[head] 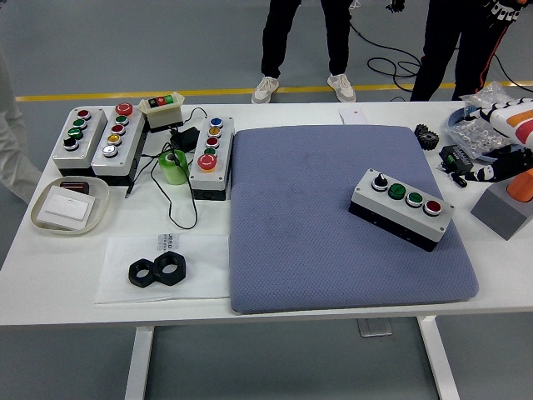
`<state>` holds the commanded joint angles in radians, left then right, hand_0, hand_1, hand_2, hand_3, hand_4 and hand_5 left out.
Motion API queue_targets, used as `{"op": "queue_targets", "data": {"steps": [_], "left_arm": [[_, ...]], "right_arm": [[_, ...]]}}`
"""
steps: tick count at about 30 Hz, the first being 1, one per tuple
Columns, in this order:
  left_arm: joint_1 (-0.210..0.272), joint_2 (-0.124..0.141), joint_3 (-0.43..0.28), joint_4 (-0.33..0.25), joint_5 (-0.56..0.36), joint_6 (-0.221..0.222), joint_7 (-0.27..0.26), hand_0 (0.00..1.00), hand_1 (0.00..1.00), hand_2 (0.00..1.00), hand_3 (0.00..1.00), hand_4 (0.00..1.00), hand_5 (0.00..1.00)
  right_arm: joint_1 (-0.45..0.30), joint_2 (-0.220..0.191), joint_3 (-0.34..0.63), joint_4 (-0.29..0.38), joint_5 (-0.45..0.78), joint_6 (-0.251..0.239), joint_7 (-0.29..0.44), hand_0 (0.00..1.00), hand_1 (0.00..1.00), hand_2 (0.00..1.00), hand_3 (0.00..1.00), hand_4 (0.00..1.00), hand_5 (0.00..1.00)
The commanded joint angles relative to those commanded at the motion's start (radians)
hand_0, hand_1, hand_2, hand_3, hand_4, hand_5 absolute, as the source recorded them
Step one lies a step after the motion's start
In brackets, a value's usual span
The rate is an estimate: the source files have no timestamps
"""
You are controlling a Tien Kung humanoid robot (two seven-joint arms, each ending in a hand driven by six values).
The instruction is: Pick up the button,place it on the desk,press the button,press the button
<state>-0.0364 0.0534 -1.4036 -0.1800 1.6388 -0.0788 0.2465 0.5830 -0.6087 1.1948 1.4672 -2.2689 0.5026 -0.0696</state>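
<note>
Right now my right hand (491, 171) sits at the table's right edge, fingers loosely curled, gripping nothing. The four-button control box (402, 207) lies just left of and below those fingers on the blue-grey pad (333, 267), long axis slanting from upper left to lower right. Left arm out of view, so right is nearer. Counted: four more button boxes far left, two black hex nuts (156, 270), one green tape roll (174, 166).

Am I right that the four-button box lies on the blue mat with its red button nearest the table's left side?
Not quite. The head view shows the box on the mat, but its red button is at the right end, nearest the table's right side; the black knob sits at the left end.
</note>
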Motion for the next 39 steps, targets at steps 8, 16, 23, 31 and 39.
{"op": "queue_targets", "data": {"steps": [8, 16, 23, 31, 39], "left_arm": [[-0.001, 0.005, -0.003, 0.000, 0.001, 0.001, -0.002, 0.748, 0.916, 0.966, 0.875, 0.570, 0.998], [-0.001, 0.008, 0.001, 0.000, -0.002, 0.002, -0.005, 0.747, 0.916, 0.965, 0.874, 0.570, 0.998], [0.004, 0.008, 0.010, 0.000, -0.005, 0.003, -0.007, 0.747, 0.917, 0.965, 0.874, 0.570, 0.998], [0.003, 0.007, 0.012, 0.000, 0.008, -0.002, -0.008, 0.747, 0.917, 0.965, 0.874, 0.569, 0.998], [0.001, 0.000, 0.036, 0.000, -0.003, -0.007, -0.011, 0.747, 0.916, 0.965, 0.873, 0.569, 0.998]], "right_arm": [[0.013, 0.062, -0.005, -0.007, 0.000, -0.001, -0.013, 0.953, 0.934, 0.981, 0.992, 0.930, 0.464], [0.014, 0.162, 0.025, -0.039, 0.000, -0.007, -0.021, 0.948, 0.934, 0.981, 0.981, 0.929, 0.448], [-0.019, 0.250, 0.072, -0.063, 0.000, -0.017, -0.025, 0.946, 0.932, 0.978, 0.968, 0.928, 0.438], [-0.048, 0.308, 0.127, -0.098, 0.000, -0.036, -0.029, 0.944, 0.928, 0.974, 0.960, 0.917, 0.408], [-0.085, 0.370, 0.169, -0.150, 0.000, -0.082, -0.036, 0.942, 0.920, 0.968, 0.950, 0.909, 0.390]]}}
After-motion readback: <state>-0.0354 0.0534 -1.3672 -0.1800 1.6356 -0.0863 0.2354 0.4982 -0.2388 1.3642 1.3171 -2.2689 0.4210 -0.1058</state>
